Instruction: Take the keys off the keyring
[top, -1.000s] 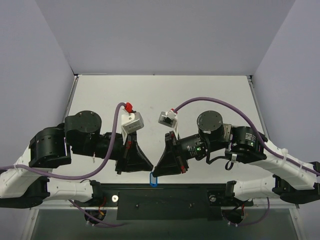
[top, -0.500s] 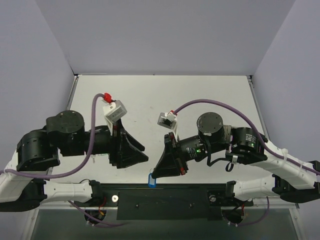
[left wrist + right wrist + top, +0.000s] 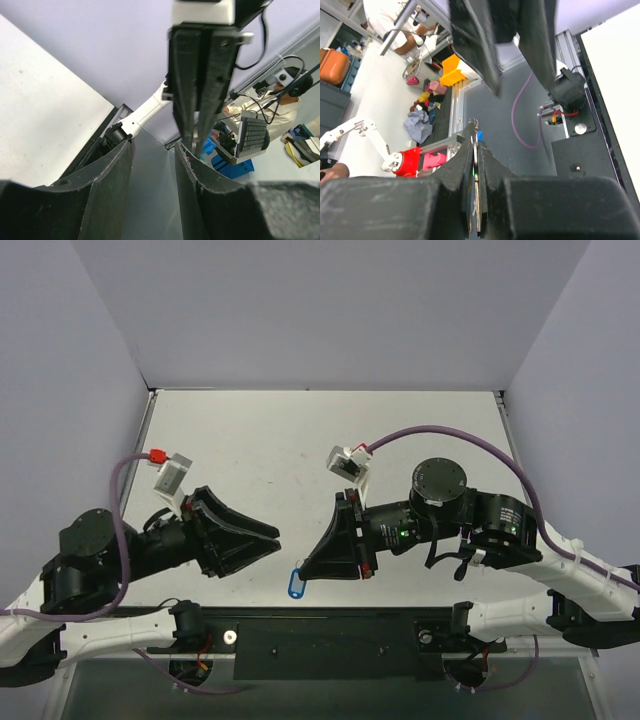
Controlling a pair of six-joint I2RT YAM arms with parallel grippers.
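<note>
The keyring is hanging as a small blue oval from the tip of the right gripper, dangling over the near strip of the table, just short of the black rail between the arm bases; the tag is tilting slightly, its upper end tucked up against the fingertips.

In the right wrist view the right gripper is pressing its fingers flat together; a thin metal edge is showing in the seam between them, and a sliver of the blue keyring is peeking out at the tip; whether that metal is the key or the ring cannot be told, and the key is not showing apart from the tag in the overhead view.

The left gripper is hovering near the right one, pointing toward it but standing clear of the tag; its jaws are standing apart, with an open gap between them in the left wrist view. Through that gap the right gripper is appearing as two black fingers closed tight; from the other side, the left gripper is looming at the top with its fingers spread.

Both arms are held high over the near part of the table; a seated person is showing in the background beyond the rig.
</note>
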